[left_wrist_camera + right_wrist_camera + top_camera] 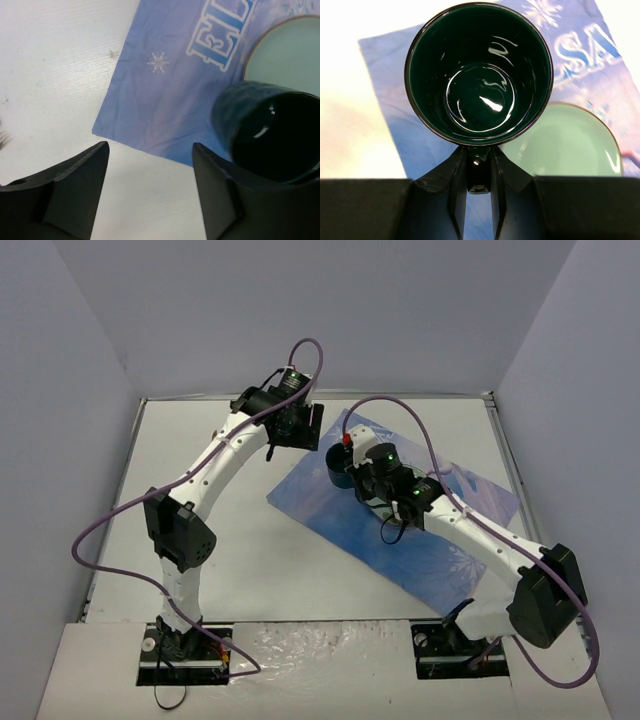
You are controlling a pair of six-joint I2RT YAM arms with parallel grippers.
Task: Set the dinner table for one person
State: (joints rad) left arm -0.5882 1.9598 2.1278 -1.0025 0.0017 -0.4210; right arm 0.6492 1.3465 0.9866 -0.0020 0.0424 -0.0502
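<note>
The dark green mug (479, 75) is being gripped by its handle between the closed fingers of the right gripper (479, 167). This is probably so that it is being held upright, mouth facing up, at the far-left corner of the blue placemat (420, 540), just beside the pale green plate (565, 142). The left gripper (150, 170) is being held spread and empty off that same corner. The dinner table (265, 560) is lying flat beneath the placemat, face up. Its long axis cannot be told.
</note>
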